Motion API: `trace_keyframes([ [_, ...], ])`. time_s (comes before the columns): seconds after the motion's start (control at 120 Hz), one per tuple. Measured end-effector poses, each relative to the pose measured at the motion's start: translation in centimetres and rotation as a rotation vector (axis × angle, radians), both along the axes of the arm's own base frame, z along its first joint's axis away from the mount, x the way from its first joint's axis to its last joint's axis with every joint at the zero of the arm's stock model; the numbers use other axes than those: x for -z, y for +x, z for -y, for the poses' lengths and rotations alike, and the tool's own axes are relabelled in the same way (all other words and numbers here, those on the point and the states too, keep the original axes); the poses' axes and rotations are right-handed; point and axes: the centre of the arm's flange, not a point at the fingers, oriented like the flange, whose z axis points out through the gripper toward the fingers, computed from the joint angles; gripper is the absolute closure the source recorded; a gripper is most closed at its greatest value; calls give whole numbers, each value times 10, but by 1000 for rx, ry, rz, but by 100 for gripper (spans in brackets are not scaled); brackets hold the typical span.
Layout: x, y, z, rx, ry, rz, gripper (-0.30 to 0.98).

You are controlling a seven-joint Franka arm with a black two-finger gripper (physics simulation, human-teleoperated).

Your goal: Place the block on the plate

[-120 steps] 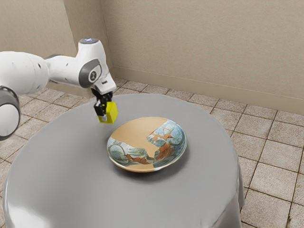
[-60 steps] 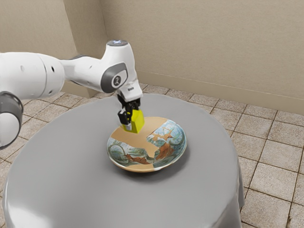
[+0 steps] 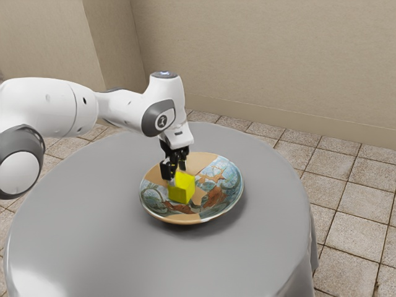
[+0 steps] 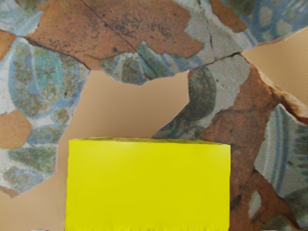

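Note:
My gripper (image 3: 177, 174) points down over the plate (image 3: 156, 173), its two fingers apart and open. The yellow block (image 3: 181, 189) is just below the fingertips, inside the plate's outline and low against its painted inner surface. Whether its underside touches the plate cannot be told. In the wrist view the block (image 4: 148, 185) lies directly under the hand, with the plate's patterned surface (image 4: 120, 33) around it.
The plate stands on a round table with a grey cloth (image 3: 93, 229). Beyond the table are floor tiles (image 3: 346, 198) and a beige wall (image 3: 266, 55).
My hand has moved toward the exterior view's right and down over the plate, carrying the block. The fingers have opened, and the block now sits lower relative to them.

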Motion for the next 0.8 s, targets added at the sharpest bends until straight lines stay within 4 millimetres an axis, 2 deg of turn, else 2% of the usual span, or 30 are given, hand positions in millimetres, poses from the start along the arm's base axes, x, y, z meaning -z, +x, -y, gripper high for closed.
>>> trace_keyframes([
  [0.108,-16,0,-3,-8,-3,20,7],
  [0.242,-47,-5,-13,-68,-2,33,4],
  [0.367,-82,-12,-38,-203,8,35,2],
  [0.458,-100,-17,-64,-332,26,29,1],
  [0.542,-119,-23,-81,-439,34,25,1],
  [0.717,-190,-51,-96,-610,37,59,0],
  [0.8,-212,-63,-102,-683,38,62,0],
])
